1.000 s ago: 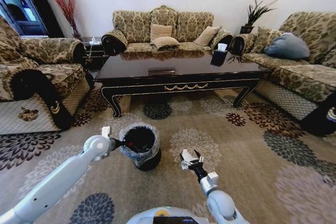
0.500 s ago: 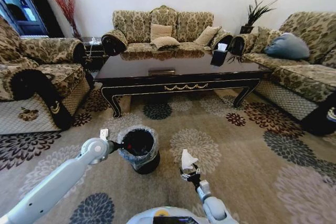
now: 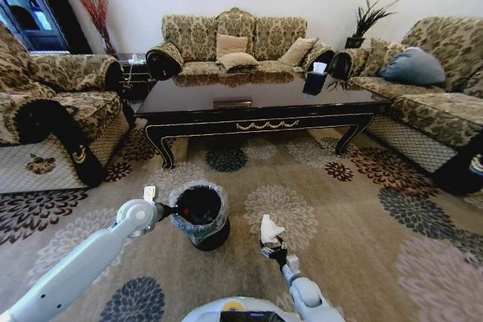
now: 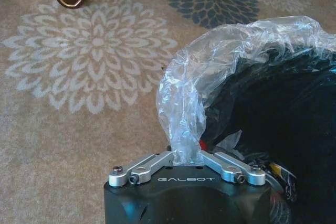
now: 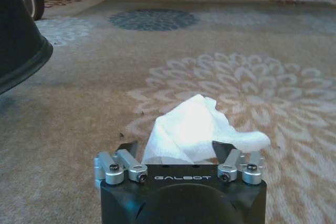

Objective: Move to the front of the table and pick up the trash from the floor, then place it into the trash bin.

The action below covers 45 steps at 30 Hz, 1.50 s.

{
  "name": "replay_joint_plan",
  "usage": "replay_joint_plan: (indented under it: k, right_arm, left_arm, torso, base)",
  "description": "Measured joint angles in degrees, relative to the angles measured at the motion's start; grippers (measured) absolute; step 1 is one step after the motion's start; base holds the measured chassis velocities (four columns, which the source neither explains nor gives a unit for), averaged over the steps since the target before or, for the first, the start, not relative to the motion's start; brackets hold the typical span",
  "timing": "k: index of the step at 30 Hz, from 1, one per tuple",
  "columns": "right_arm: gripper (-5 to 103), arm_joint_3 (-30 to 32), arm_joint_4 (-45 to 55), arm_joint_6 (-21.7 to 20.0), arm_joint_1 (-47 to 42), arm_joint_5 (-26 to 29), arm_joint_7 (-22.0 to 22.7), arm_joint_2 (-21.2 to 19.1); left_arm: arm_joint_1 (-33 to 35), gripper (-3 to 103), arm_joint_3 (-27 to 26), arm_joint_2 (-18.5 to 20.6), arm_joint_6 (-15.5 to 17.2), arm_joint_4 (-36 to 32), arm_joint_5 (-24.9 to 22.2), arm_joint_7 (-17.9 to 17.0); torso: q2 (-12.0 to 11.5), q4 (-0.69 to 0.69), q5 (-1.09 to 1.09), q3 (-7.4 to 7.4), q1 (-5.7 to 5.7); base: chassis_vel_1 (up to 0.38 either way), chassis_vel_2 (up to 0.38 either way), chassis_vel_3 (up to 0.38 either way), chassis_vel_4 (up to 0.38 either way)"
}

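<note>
White tissue [image 5: 195, 129] between the closing jaws of the right gripper [image 3: 272, 245] just above the carpet [image 3: 339, 209], liner rim of the trash bin [image 3: 200, 216] clamped by the left gripper [image 4: 185, 156], coffee table [image 3: 256, 107] well beyond.

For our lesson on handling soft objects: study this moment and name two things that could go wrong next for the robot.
The right gripper is closing on only the lower part of the tissue; the loose upper part could tear free or slip out.

The left gripper clamps the thin liner at the rim of the trash bin, so a pull might drag the liner off or tip the bin.
</note>
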Motion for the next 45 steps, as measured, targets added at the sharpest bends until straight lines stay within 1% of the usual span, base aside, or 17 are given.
replay_joint_plan:
  k: [3, 4, 5, 6, 9, 11, 13, 14, 18, 20, 21, 22, 24, 37, 39, 42, 45]
  right_arm:
    - [63, -0.3, -0.1, -0.8, 0.3, 1.5, 0.3, 0.0]
    - [63, -0.4, -0.1, -0.9, 0.4, 1.6, 0.4, 0.0]
    - [57, -0.5, -0.1, -1.0, 0.4, 1.6, 0.4, 0.1]
    - [57, -0.5, -0.1, -1.0, 0.4, 1.6, 0.4, 0.1]
    - [41, -0.4, -0.1, -1.6, 0.4, 2.0, 0.6, 0.2]
    - [41, -0.4, -0.1, -1.7, 0.4, 2.1, 0.7, 0.2]
    - [31, -0.2, -0.1, -1.9, 0.3, 2.3, 0.7, 0.2]
    - [31, -0.2, -0.1, -1.9, 0.3, 2.3, 0.7, 0.2]
    - [9, -0.2, 0.3, -2.0, 0.2, 2.6, 0.8, 0.2]
    - [9, -0.2, 0.4, -2.0, 0.2, 2.6, 0.8, 0.2]
    - [4, -0.3, 0.6, -2.0, 0.2, 2.6, 0.8, 0.3]
    - [2, -0.3, 0.7, -2.1, 0.2, 2.6, 0.8, 0.3]
    - [0, -0.4, 1.0, -2.1, 0.1, 2.6, 0.9, 0.3]
    - [0, -0.3, 3.1, -2.2, -0.6, 2.8, 1.0, -0.1]
    - [0, 0.6, 8.5, -2.2, -2.4, 2.8, 1.6, -1.5]
    - [0, 1.1, 11.0, -2.2, -3.2, 2.8, 1.8, -2.2]
    - [0, 2.4, 16.1, -2.2, -4.8, 2.9, 2.2, -3.4]
  left_arm:
    - [-0.3, 0, 0.0, -0.2, 0.0, 0.0, 0.2, 0.0]
    - [-0.3, 0, 0.0, -0.3, 0.0, 0.0, 0.2, 0.0]
    - [-0.4, 0, 0.1, -0.4, 0.0, 0.0, 0.3, 0.0]
    - [-0.4, 0, 0.1, -0.4, 0.0, 0.0, 0.3, 0.0]
    - [-0.5, 0, 0.3, -0.8, 0.0, 0.2, 0.7, 0.0]
    - [-0.5, 0, 0.4, -0.9, 0.0, 0.3, 0.8, 0.0]
    - [-0.5, 0, 0.4, -1.0, 0.0, 0.6, 1.0, 0.0]
    - [-0.5, 0, 0.4, -1.0, 0.0, 0.6, 1.0, 0.0]
    - [-0.6, 0, 0.5, -1.1, 0.0, 0.9, 1.4, 0.5]
    - [-0.6, 0, 0.5, -1.1, 0.0, 0.9, 1.4, 0.5]
    - [-0.7, 0, 0.6, -1.2, 0.0, 1.0, 1.5, 0.5]
    - [-0.7, 0, 0.7, -1.3, 0.0, 1.0, 1.5, 0.5]
    - [-0.7, 0, 0.7, -1.4, 0.0, 1.1, 1.6, 0.5]
    - [-0.3, 0, 0.9, -1.7, 0.0, 1.1, 2.0, 0.6]
    - [0.0, 0, 1.0, -1.8, 0.0, 1.0, 2.6, 0.7]
    - [0.1, 0, 1.0, -1.8, 0.0, 0.9, 2.7, 0.7]
    - [0.2, 0, 1.0, -1.9, 0.0, 0.6, 2.8, 0.7]
  torso:
    - [0.0, 0.01, 0.00, 0.00, 0.00]
    - [0.0, 0.00, 0.00, 0.00, 0.00]
    - [0.0, 0.00, 0.00, 0.00, 0.00]
    - [0.0, 0.00, 0.00, 0.00, 0.00]
    - [0.0, 0.00, 0.00, 0.00, 0.00]
    - [0.0, 0.00, 0.00, 0.00, 0.00]
    - [0.0, 0.00, 0.00, 0.00, 0.00]
    - [0.0, 0.00, 0.00, 0.00, 0.00]
    - [0.0, 0.00, 0.00, 0.00, 0.00]
    - [0.0, 0.00, 0.00, 0.00, 0.00]
    - [0.0, 0.00, 0.00, 0.00, 0.00]
    - [0.0, 0.00, 0.00, 0.00, 0.00]
    - [0.0, 0.00, 0.00, 0.00, 0.00]
    - [0.0, 0.00, 0.00, 0.00, 0.00]
    - [0.0, 0.00, 0.00, 0.00, 0.00]
    - [0.0, 0.00, 0.00, 0.00, 0.00]
    - [0.0, 0.00, 0.00, 0.00, 0.00]
  base:
    - [0.000, 0.000, 0.000, 0.000]
    - [0.000, 0.000, 0.000, 0.000]
    - [0.000, 0.000, 0.000, 0.000]
    - [0.000, 0.000, 0.000, 0.000]
    - [0.000, 0.000, 0.000, 0.000]
    - [0.000, 0.000, 0.000, 0.000]
    - [0.000, 0.000, 0.000, 0.000]
    - [0.000, 0.000, 0.000, 0.000]
    - [0.000, 0.000, 0.000, 0.000]
    - [0.000, 0.000, 0.000, 0.000]
    - [0.000, 0.000, 0.000, 0.000]
    - [0.000, 0.000, 0.000, 0.000]
    - [0.000, 0.000, 0.000, 0.000]
    - [0.000, 0.000, 0.000, 0.000]
    - [0.000, 0.000, 0.000, 0.000]
    - [0.000, 0.000, 0.000, 0.000]
    - [0.000, 0.000, 0.000, 0.000]
